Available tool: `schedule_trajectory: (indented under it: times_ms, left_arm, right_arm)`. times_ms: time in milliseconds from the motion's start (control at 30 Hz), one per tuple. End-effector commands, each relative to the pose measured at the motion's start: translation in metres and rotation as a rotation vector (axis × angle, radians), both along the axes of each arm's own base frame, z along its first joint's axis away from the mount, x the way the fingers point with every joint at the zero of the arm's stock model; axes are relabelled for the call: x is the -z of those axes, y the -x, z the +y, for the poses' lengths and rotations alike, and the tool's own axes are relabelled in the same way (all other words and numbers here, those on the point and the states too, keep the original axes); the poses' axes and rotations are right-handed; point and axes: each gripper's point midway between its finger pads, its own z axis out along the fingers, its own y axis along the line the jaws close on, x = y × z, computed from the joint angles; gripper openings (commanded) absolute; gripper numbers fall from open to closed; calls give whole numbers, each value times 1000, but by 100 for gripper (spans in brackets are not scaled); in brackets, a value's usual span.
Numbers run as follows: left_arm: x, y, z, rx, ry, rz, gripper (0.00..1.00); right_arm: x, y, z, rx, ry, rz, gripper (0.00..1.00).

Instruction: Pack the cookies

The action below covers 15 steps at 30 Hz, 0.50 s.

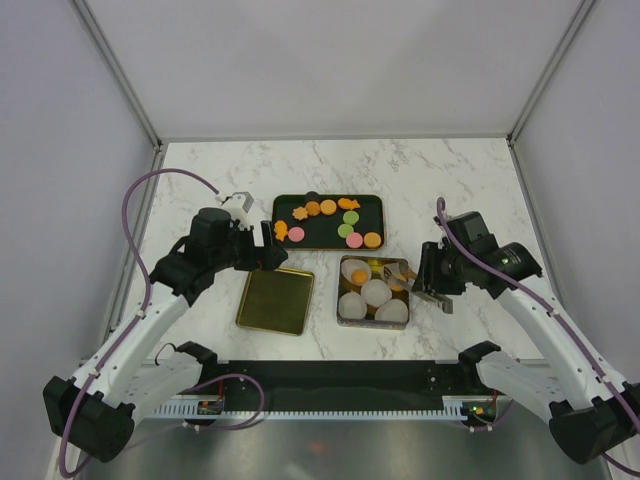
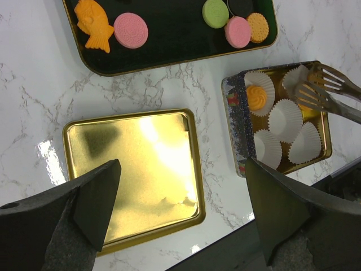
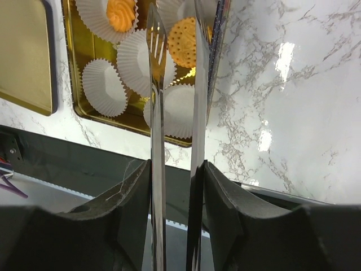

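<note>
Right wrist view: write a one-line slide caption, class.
Right claw shut on metal tongs, tips at a round orange cookie in the cup-lined gold tin.

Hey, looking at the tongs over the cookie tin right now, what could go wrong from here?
1. The round orange cookie sits between the thin tips of the tongs. It could slip out, or crack if squeezed harder.
2. The paper cups are packed close together in the tin, so the tips may snag or tip one.
3. The right gripper holds the tongs by their smooth blades only, so they might twist in the jaws.
</note>
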Motion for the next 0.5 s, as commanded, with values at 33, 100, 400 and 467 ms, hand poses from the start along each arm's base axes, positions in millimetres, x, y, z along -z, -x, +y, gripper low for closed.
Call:
schedule_trajectory:
  times_ms: [33,100,400,467]
  left_arm:
    - [-8,-4,-1,8,10,-41,100]
    - [-9,-4,-1,8,11,-42,100]
    - [-8,-4,0,7,7,-42,100]
    - [-8,-4,0,6,5,-42,100]
  right_arm:
    - [-24,-18,1,2,3,-83,48]
    - [-27,-23,2,0,7,-90,48]
    - [-43,-39,11,-33,-5,-114,48]
    - [-45,-43,14,-53,-5,-111,48]
